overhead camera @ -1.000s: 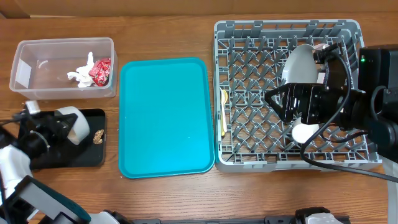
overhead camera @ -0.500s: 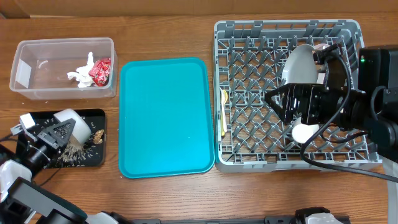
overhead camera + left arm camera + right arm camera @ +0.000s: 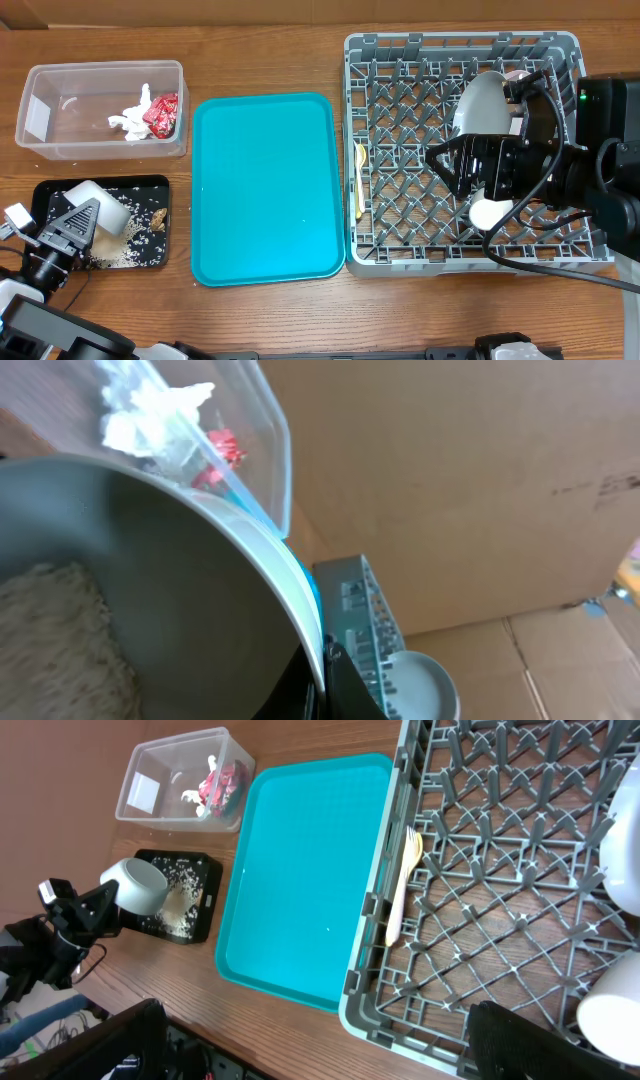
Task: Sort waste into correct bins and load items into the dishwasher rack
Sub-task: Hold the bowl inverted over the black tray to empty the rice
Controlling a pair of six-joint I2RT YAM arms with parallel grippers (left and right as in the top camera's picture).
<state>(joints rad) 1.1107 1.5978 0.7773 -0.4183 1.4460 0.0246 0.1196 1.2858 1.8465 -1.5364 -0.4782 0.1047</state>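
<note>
Wooden table (image 3: 270, 320) is carrying everything. At its right end the large grey dishwasher rack (image 3: 460, 262) is sitting. The right arm is hanging over the rack, its pincer (image 3: 447, 167) spread wide and gripping nothing. A flat teal serving tray (image 3: 265, 190) is lying bare just left of the rack, between it and the two bins.

At the far left, the clear plastic tub (image 3: 100, 67) is sitting toward the back edge. The shallow black tray (image 3: 150, 183) is lying in front of it, closer to the left arm.

Inside the rack, a pale plate (image 3: 480, 100) is standing on edge among the pegs near the back right. A small white cup (image 3: 490, 213) is resting nearer the front. A pale yellow utensil (image 3: 358, 180) is lying along the rack's left wall.

The left pincer (image 3: 70, 222) is pinching the rim of the small grey bowl (image 3: 100, 205), holding it tipped on its side over the black tray. Some grains are clinging inside the bowl in the left wrist view.

A crumpled white tissue (image 3: 130, 118) and a red wrapper (image 3: 163, 112) are lying together in the tub's right end. A small brown food scrap (image 3: 158, 215) is lying at the black tray's right edge, and loose white grains (image 3: 125, 250) are lying scattered across that tray's floor.
</note>
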